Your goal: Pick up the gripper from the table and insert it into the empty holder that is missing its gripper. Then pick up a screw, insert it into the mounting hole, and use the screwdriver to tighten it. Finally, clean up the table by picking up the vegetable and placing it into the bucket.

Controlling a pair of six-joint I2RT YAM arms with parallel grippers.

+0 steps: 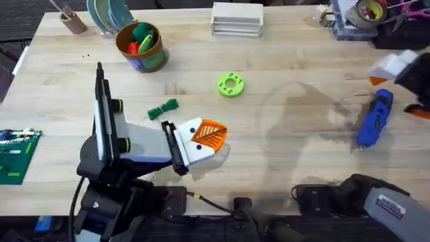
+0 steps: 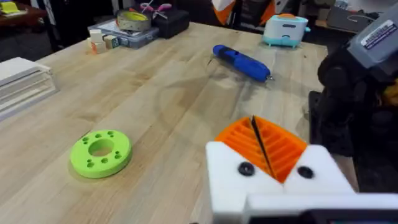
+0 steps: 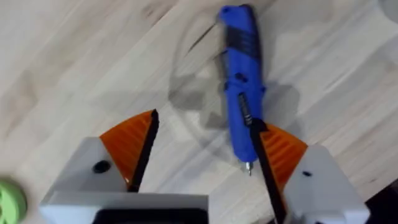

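We see open counter (image 1: 295, 121) across the middle, between the lime-green disc (image 1: 230, 85) and the screwdriver (image 1: 374, 119), with bare wood for passing through. The right tool (image 3: 199, 155) hangs over the screwdriver with its fingers spread, the blue body lying between them. The left tool (image 1: 205, 140), fingers together, sits low near the front edge, just beside the vegetable (image 1: 163, 109). The bucket (image 1: 140, 46) stands farther back, its mouth crowded by toys.

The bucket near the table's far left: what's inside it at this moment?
The bucket holds toy pieces: a green one on top and a red-orange one beside it. Whatever lies beneath them is covered. The dark green vegetable lies on the table, outside it.
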